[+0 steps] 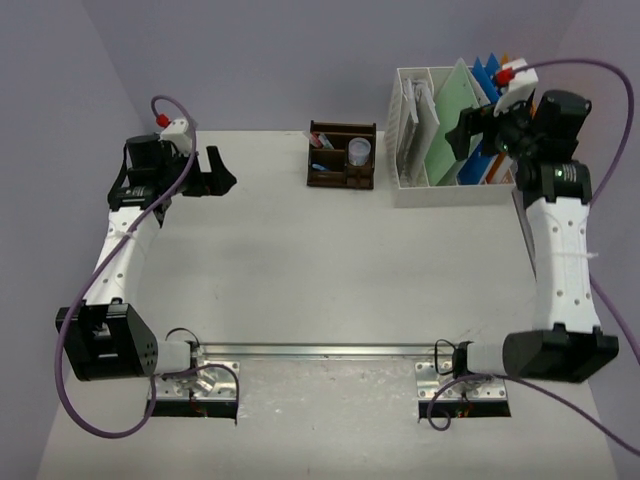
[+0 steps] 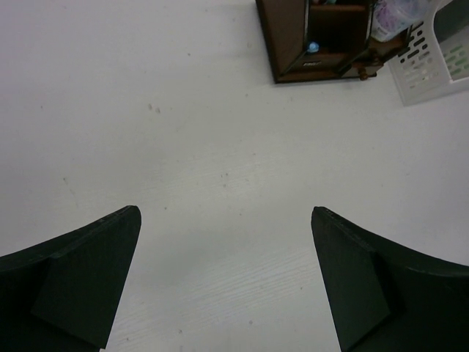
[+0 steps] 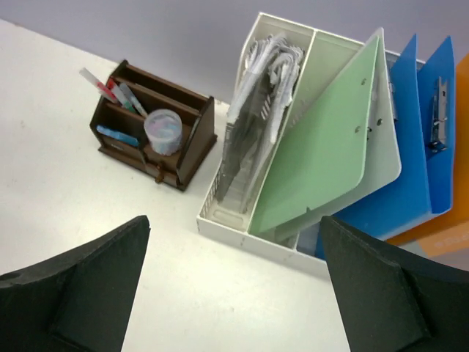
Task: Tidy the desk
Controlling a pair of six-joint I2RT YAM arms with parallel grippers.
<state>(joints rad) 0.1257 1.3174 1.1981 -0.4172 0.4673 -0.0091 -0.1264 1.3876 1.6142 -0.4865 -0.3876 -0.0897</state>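
The desk (image 1: 300, 270) is a large white tabletop with a metal rail (image 1: 320, 349) along its near edge. It also fills the left wrist view (image 2: 220, 110) and the lower right wrist view (image 3: 44, 110). My left gripper (image 1: 215, 172) is open and empty at the desk's back left, well above bare surface in the left wrist view (image 2: 223, 213). My right gripper (image 1: 465, 132) is open and empty, held above the right part of the file rack, and also shows in the right wrist view (image 3: 234, 220).
A dark brown pen organizer (image 1: 342, 157) (image 3: 190, 147) (image 2: 293, 44) holds pens and a clear cup (image 3: 163, 130) at the back middle. A white file rack (image 1: 402, 150) (image 3: 256, 238) (image 2: 432, 66) to its right holds papers, a green clipboard (image 3: 322, 147), blue clipboards (image 3: 425, 147) and an orange one (image 3: 454, 220).
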